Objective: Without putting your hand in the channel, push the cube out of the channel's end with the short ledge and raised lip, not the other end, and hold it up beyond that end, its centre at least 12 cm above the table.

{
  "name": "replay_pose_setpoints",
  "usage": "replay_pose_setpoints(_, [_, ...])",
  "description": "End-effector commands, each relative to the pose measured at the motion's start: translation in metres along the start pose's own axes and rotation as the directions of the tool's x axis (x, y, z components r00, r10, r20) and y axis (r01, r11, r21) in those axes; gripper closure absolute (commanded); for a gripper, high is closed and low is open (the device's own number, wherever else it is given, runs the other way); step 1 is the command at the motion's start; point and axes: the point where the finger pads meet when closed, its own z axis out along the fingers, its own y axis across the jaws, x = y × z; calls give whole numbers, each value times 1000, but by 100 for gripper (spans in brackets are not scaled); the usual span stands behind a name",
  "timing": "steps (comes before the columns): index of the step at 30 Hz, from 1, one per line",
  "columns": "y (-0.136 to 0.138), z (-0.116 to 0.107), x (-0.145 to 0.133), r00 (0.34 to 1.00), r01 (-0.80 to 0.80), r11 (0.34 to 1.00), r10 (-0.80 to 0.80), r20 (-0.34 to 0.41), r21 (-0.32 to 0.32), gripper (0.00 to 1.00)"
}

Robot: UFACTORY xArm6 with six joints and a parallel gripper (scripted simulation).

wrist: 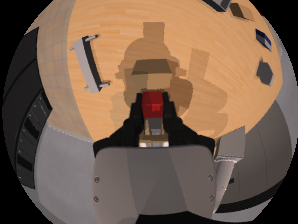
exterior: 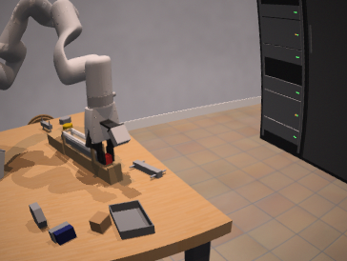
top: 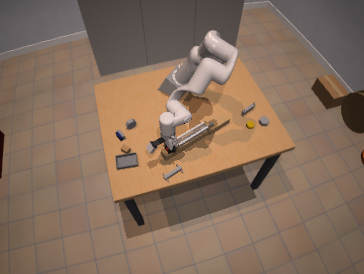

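Largest first: a wooden table [top: 135,100], bearing everything. Rooted at its far edge, a white arm [top: 210,65], folded over and pointing straight down. Beneath the wrist, the long channel [exterior: 78,154], lying on the table top and ending nearest the exterior camera in a wooden block with a raised lip. Near that end but apart from it, a grey tray [exterior: 115,221] and a grey bar tool [exterior: 147,168]; beside the tray, a brown block [exterior: 100,222], a blue block [exterior: 62,232] and a grey block [exterior: 37,213]. Smaller again, the gripper [wrist: 153,113], hanging right at the lipped end with its dark fingers clamped on the sides of the red cube [exterior: 109,158]. Seen from the wrist, the cube pinched between the tips, close over the wooden end piece, low and not yet raised to any height. Probably the lifting step next, and several ways to spoil it. Rising straight up with little margin risks catching the cube's lower edge on the lip, twisting it in the pads or knocking it loose. Gripping so near the tips leaves little hold, so a quick pull could let it slide out and drop back into the channel or onto the ledge. Drifting sideways could scrape a finger on a channel wall. Stopping short, or over the channel and not past its end, would miss the goal.
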Motion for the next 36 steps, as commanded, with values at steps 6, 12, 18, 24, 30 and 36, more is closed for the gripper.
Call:
replay_pose_setpoints(6, [-1,-63,1,1000,1,1000,-1,-4,3,100])
replay_pose_setpoints(12, [-1,-74,1,1000,1,1000,-1,-4,3,100])
replay_pose_setpoints(18, [-1,-75,1,1000,1,1000,-1,-4,3,100])
replay_pose_setpoints(24, [-1,-75,1,1000,1,1000,-1,-4,3,100])
replay_pose_setpoints(30, [-1,-75,1,1000,1,1000,-1,-4,3,100])
replay_pose_setpoints(36, [-1,-75,1,1000,1,1000,-1,-4,3,100])
